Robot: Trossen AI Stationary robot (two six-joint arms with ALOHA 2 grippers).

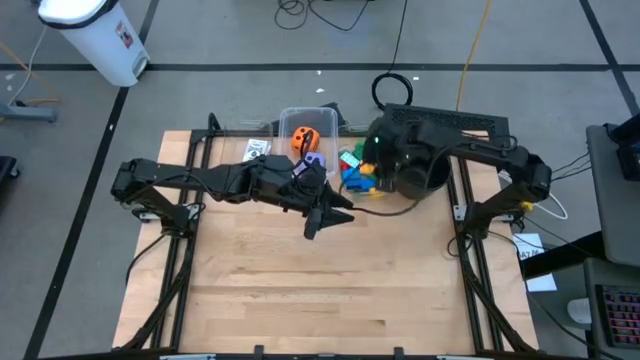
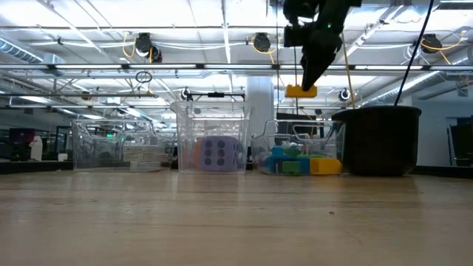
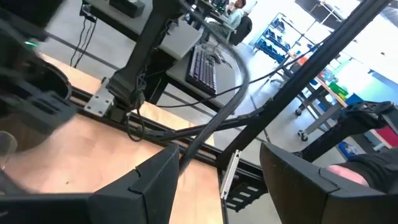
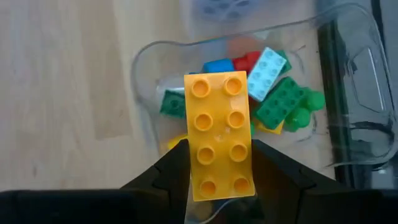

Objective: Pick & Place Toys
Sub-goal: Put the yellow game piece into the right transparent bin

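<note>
A yellow eight-stud brick [image 4: 219,134] hangs in the air with my right gripper [image 4: 219,154] shut on it, above a clear bin [image 4: 142,81] that holds red, blue, green and yellow bricks. In the low view the brick [image 2: 301,91] sits high over that bin [image 2: 295,159]. The bin beside it [image 1: 290,122] holds an orange die [image 1: 305,141] and a purple die [image 2: 218,154]. My left gripper [image 1: 330,215] waits open over the table's middle, with nothing between its fingers [image 3: 155,180]. My right gripper pinches the yellow brick's two long sides [image 4: 194,171] between its two fingers, at the end nearer the wrist. The fingers slant down from above and lie across the brick. The brick is lifted clear, studs toward the wrist, its free end sticking out past the fingertips.
A black pot [image 2: 380,140] stands right of the brick bin at the table's far right. A third clear bin [image 2: 122,151] with white cards [image 1: 257,150] stands at the far left. The near half of the wooden table [image 1: 320,290] lies bare.
</note>
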